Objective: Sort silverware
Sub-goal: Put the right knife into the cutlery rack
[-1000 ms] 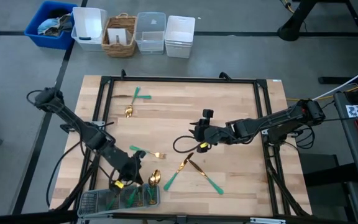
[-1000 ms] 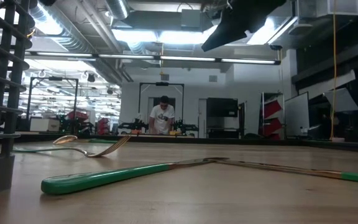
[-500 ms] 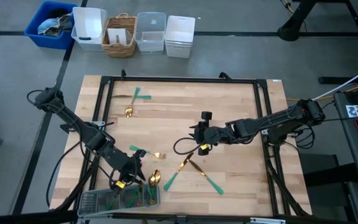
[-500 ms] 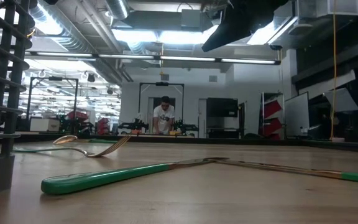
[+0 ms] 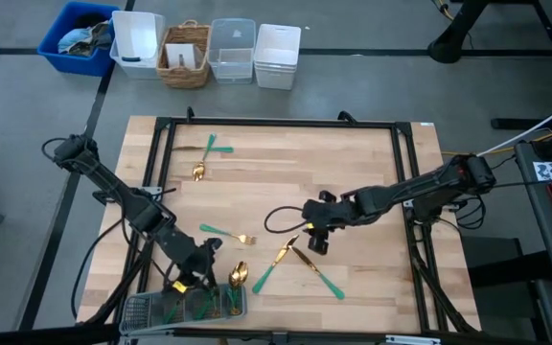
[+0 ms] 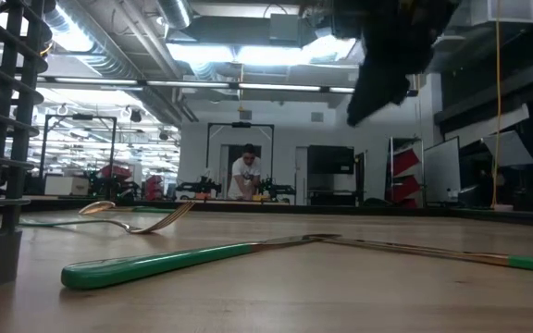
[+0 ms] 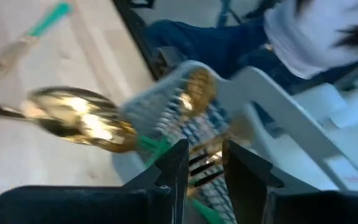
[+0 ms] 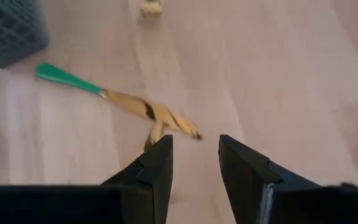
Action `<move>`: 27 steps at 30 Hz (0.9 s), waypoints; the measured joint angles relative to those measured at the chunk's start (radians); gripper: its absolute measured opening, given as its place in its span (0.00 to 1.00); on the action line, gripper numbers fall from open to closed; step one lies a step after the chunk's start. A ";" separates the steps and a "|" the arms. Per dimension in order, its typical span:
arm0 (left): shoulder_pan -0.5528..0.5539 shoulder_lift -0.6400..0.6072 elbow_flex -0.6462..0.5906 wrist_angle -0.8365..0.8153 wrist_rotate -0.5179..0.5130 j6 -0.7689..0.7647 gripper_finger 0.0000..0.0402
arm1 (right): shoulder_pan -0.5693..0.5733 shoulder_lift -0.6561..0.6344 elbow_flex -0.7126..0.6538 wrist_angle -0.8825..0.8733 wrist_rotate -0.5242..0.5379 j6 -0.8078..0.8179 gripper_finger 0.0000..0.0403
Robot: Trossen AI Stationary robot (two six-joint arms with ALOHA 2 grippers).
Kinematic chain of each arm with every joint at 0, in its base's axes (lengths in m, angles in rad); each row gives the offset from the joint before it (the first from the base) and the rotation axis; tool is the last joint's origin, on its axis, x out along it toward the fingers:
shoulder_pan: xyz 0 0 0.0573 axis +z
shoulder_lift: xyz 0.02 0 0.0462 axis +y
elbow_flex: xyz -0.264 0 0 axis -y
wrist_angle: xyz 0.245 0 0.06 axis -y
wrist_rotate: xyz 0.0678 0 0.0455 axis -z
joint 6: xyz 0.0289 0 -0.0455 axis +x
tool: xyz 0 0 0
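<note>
While the left hand [image 5: 202, 275] hangs just above the grey mesh tray [image 5: 142, 310] at the counter's near edge, its fingers [image 7: 174, 168] stand a narrow gap apart with nothing between them. A spoon [image 5: 239, 274] leans with its gold bowl over the tray's rim, and more teal handles lie inside the tray.

Right of the tray, toward the counter's middle, the right hand [image 5: 316, 240] points down with its fingers [image 8: 156, 165] parted and empty, just beside two knives that cross each other on the wood. Beyond the tray, left of that pair, lies a fork [image 5: 226, 234]. Far from the tray, near the counter's far left corner, a spoon and a second piece [image 5: 207, 153] lie crossed.

Bare wood [image 5: 353, 163] stretches wide on the far right, bounded by a black frame [image 5: 405, 172]. Beyond the far edge, bins and a basket [image 5: 186, 55] stand on the floor. Across the room behind the counter, a person [image 6: 245, 172] stands at a bench.
</note>
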 joint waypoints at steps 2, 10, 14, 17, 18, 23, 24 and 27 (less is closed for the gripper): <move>-0.002 0.000 0.000 0.002 0.012 -0.003 0.22 | 0.000 0.024 0.000 -0.017 -0.027 0.037 0.33; -0.012 -0.034 0.000 0.009 0.014 -0.038 0.22 | 0.000 0.099 0.000 -0.057 -0.195 0.075 0.33; -0.013 -0.083 0.000 0.012 0.014 -0.018 0.22 | 0.000 0.122 0.000 -0.064 -0.231 0.094 0.33; -0.013 -0.127 0.000 0.026 -0.007 0.046 0.22 | 0.000 0.122 0.000 -0.087 -0.233 0.104 0.33; -0.013 -0.140 0.000 0.035 -0.023 0.085 0.22 | 0.000 0.122 0.000 -0.092 -0.233 0.121 0.33; -0.005 -0.194 0.000 0.048 -0.188 0.289 0.22 | 0.025 0.122 0.000 -0.120 -0.233 0.209 0.33; 0.000 -0.197 0.000 0.047 -0.237 0.322 0.22 | 0.038 0.122 0.000 -0.120 -0.233 0.223 0.33; 0.031 -0.200 0.000 0.043 -0.378 0.368 0.22 | 0.081 0.122 0.000 -0.118 -0.226 0.278 0.33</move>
